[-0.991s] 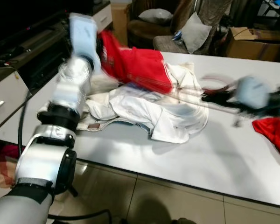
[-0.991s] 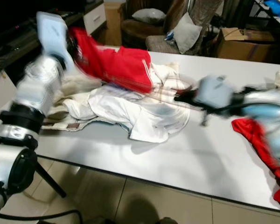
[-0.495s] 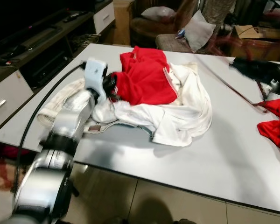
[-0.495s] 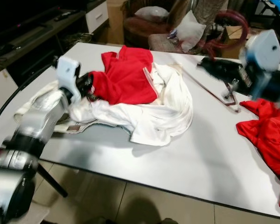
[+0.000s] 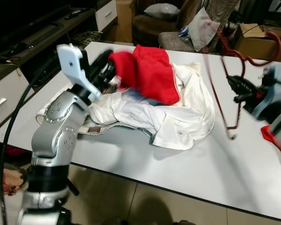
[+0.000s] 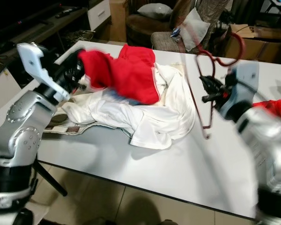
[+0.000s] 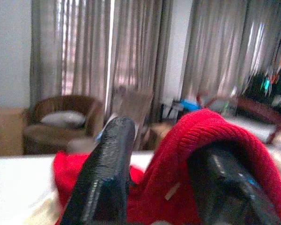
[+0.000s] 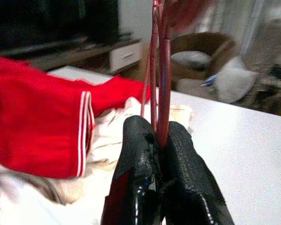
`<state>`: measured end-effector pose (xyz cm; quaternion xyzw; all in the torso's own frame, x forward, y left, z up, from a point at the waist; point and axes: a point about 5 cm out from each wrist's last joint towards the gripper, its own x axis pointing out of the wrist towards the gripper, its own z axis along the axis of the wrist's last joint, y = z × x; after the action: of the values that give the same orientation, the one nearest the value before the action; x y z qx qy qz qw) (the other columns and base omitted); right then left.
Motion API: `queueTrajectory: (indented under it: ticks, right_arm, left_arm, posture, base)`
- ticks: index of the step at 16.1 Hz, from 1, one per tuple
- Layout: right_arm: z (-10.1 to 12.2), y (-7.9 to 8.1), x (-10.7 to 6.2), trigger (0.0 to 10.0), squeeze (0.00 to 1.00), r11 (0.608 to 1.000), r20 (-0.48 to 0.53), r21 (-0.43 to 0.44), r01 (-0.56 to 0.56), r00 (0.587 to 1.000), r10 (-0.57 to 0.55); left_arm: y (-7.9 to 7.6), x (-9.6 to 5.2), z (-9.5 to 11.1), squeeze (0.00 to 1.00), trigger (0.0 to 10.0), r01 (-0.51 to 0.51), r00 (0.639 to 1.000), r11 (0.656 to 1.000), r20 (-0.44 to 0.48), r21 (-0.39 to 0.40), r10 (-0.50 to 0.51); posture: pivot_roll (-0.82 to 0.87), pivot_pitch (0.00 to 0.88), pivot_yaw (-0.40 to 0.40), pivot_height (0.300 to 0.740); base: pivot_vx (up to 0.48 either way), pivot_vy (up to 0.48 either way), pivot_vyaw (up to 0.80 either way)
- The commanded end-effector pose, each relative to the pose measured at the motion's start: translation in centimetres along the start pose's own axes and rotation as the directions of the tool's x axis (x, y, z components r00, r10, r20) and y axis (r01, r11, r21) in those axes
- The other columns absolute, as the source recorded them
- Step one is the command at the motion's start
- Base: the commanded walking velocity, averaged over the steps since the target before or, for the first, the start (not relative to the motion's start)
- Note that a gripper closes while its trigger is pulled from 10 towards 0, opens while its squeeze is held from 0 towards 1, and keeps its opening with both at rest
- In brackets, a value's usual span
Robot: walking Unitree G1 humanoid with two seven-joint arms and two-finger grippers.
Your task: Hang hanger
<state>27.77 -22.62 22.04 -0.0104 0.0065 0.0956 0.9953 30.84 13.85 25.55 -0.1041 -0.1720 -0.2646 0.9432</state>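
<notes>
Hanger (image 5: 227,82) upright above worktop (image 5: 215,159), clamped between right gripper (image 8: 160,140) fingers; red garment (image 5: 147,72) lifted off white pile (image 5: 154,115), draped over one left gripper (image 7: 164,173) finger, fingers apart. Best done by steadying hanger, spreading garment's opening, then threading one arm in slowly without snagging. Wrist views give both grips close up; eye views give gap between hanger and garment.
</notes>
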Motion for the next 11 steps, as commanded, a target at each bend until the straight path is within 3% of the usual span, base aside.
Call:
queueTrajectory:
  ticks: [1, 2, 4, 5, 7, 8, 9, 10, 11]
  right_arm:
    - [0.5, 0.3, -0.3, 10.0, 0.0, 0.998, 0.045, -0.013, 0.057, 0.997, -0.056]
    - [-0.1, 1.3, -0.4, 10.0, 0.0, 0.999, 0.039, 0.016, 0.032, 0.999, -0.032]
    - [-1.3, 2.7, -0.7, 10.0, 0.0, 1.0, -0.011, 0.011, 0.003, 1.0, -0.003]
    - [-2.1, 3.3, -1.0, 10.0, 0.0, 1.0, -0.05, 0.009, -0.001, 0.999, 0.001]
    - [-2.3, 3.3, -1.0, 10.0, 0.0, 1.0, -0.053, -0.008, 0.011, 0.999, -0.012]
    - [-2.3, 3.4, -1.0, 10.0, 0.0, 1.0, -0.056, 0.004, -0.003, 0.998, 0.003]
    - [-2.3, 3.3, -1.2, 10.0, 0.0, 1.0, -0.064, 0.011, -0.014, 0.998, 0.015]
    - [-2.4, 3.2, -1.4, 10.0, 0.0, 1.0, -0.078, 0.002, -0.01, 0.997, 0.01]
    - [-2.5, 3.2, -1.5, 10.0, 0.0, 1.0, -0.091, -0.001, -0.006, 0.996, 0.006]
  left_arm:
    - [-0.3, 0.1, 0.9, 1.0, 10.0, -0.015, 1.0, 1.0, 0.017, -0.017, 0.016]
    - [-0.6, 0.1, 0.6, 1.0, 10.0, -0.02, 1.0, 0.999, -0.004, -0.027, 0.02]
    - [-0.7, -0.5, -0.7, 1.0, 10.0, 0.04, 0.987, 0.994, -0.158, 0.097, -0.025]
    - [0.6, -1.9, -1.8, 1.0, 10.0, 0.117, 0.927, 0.956, -0.374, 0.27, -0.008]
    - [2.5, -3.4, -2.4, 1.0, 10.0, 0.179, 0.858, 0.898, -0.51, 0.403, 0.058]
    - [4.2, -4.5, -2.9, 1.0, 10.0, 0.234, 0.803, 0.836, -0.583, 0.497, 0.121]
    - [5.2, -6.2, -3.3, 1.0, 10.0, 0.354, 0.727, 0.794, -0.68, 0.494, 0.098]
    - [5.3, -7.9, -3.4, 1.0, 10.0, 0.453, 0.658, 0.779, -0.752, 0.434, 0.036]
    - [5.2, -8.7, -3.3, 1.0, 10.0, 0.489, 0.627, 0.781, -0.779, 0.388, -0.005]
  posture:
    - [-0.14, 0.0, 0.052, 0.74]
    - [-0.14, 0.0, 0.063, 0.74]
    - [-0.14, 0.0, 0.064, 0.74]
    - [-0.14, 0.0, 0.058, 0.74]
    - [-0.14, 0.0, 0.059, 0.74]
    - [-0.14, 0.0, 0.059, 0.74]
    - [-0.13, 0.0, 0.058, 0.74]
    - [-0.13, 0.0, 0.052, 0.74]
    - [-0.13, 0.0, 0.052, 0.74]
  base:
    - [0.0, 0.0, 0.0]
    - [0.0, 0.0, 0.0]
    - [0.0, 0.0, 0.0]
    - [0.0, 0.0, 0.0]
    - [0.0, 0.0, 0.0]
    - [0.0, 0.0, 0.0]
    - [0.0, 0.0, 0.0]
    - [0.0, 0.0, 0.0]
    - [0.0, 0.0, 0.0]
